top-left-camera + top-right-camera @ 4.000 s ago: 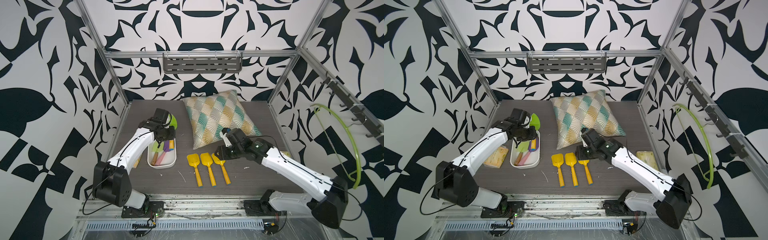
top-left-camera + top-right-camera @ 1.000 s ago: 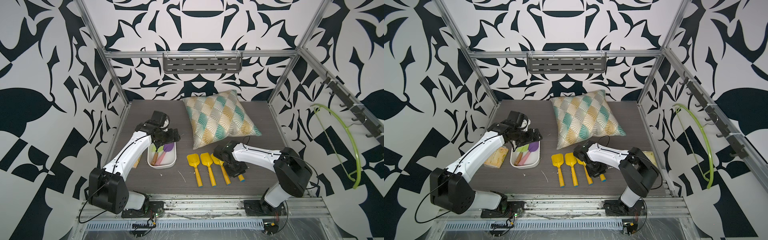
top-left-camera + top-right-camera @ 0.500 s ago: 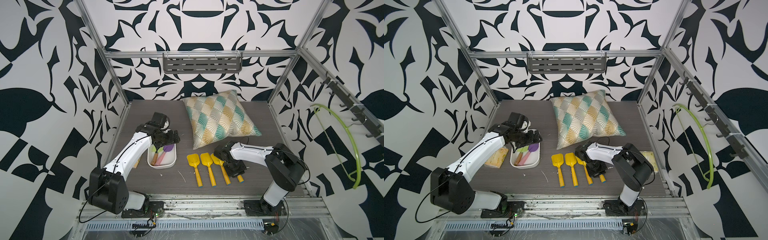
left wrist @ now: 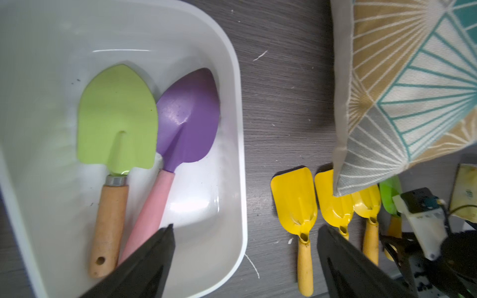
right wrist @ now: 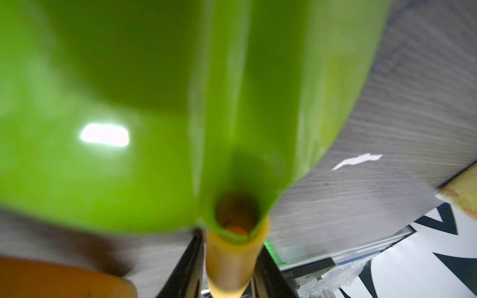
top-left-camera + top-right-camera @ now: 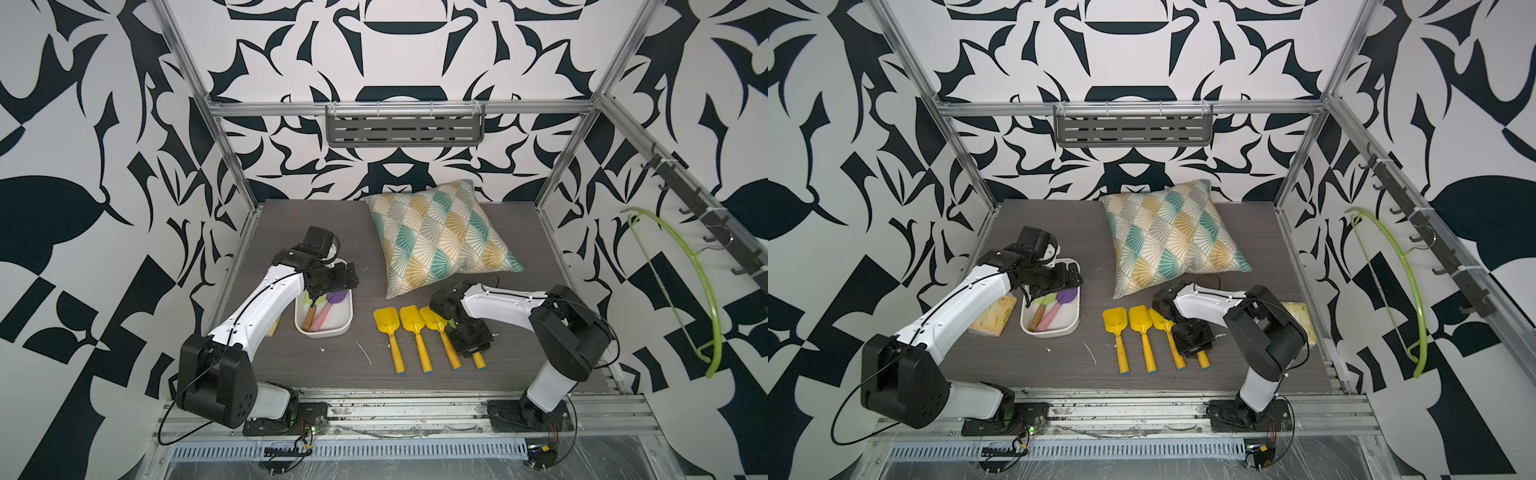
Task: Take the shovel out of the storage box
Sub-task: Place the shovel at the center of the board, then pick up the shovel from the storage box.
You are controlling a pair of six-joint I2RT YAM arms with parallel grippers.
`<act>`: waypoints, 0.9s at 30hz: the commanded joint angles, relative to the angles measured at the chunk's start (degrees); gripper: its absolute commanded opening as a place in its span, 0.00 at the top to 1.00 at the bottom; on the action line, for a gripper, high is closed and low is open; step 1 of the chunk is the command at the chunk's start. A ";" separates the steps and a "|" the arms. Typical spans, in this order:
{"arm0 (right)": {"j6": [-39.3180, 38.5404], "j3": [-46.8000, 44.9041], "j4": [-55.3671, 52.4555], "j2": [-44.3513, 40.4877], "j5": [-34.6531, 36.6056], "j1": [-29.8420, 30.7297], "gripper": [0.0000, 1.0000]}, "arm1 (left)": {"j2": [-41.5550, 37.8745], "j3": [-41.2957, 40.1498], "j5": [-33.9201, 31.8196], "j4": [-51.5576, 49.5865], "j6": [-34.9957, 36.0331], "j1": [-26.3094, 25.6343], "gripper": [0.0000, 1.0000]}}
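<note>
The white storage box [image 6: 324, 332] [image 6: 1050, 330] [image 4: 237, 129] holds a green shovel with a wooden handle [image 4: 117, 116] and a purple shovel with a pink handle [image 4: 188, 116]. My left gripper [image 4: 245, 228] [image 6: 332, 276] hangs open above the box's far end with nothing between its fingers. Another green shovel with a yellow handle [image 5: 154, 103] [image 6: 478, 360] lies low at the right end of a row of three yellow shovels [image 6: 415, 328]. My right gripper [image 5: 233, 258] [image 6: 469, 332] is shut on its handle, and in both top views it covers the blade.
A patterned pillow [image 6: 436, 237] lies behind the shovels. A yellow packet [image 6: 992, 318] sits left of the box and another [image 6: 1296, 316] by the right arm's base. A green hanger [image 6: 702, 282] hangs on the right wall, and a grey shelf [image 6: 405, 126] is on the back rail.
The green shovel with the yellow handle, held above the box by my left gripper four seconds ago, is now down beside the yellow shovels in my right gripper. In the last second, little has moved.
</note>
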 commanded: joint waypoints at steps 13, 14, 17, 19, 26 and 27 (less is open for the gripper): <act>2.50 11.47 -14.51 -15.64 2.44 -0.03 0.63 | 12.13 1.32 -7.77 -3.72 1.37 2.48 0.32; 2.48 12.30 -14.78 -16.09 2.82 -0.03 0.63 | 12.95 1.37 -7.86 -3.43 1.42 2.48 0.32; 2.04 12.91 -14.27 -16.49 3.31 -0.03 0.65 | 14.94 1.63 -9.01 -3.42 2.28 2.48 0.35; 2.10 12.75 -13.42 -16.75 2.82 0.02 0.66 | 15.97 1.50 -9.16 -3.53 2.53 2.48 0.37; 3.18 12.23 -11.45 -18.22 1.80 0.05 0.67 | 20.80 0.77 -8.23 -2.47 2.67 2.01 0.40; 3.18 12.20 -11.39 -18.20 1.66 0.04 0.67 | 21.20 0.98 -8.39 -2.47 2.75 1.88 0.42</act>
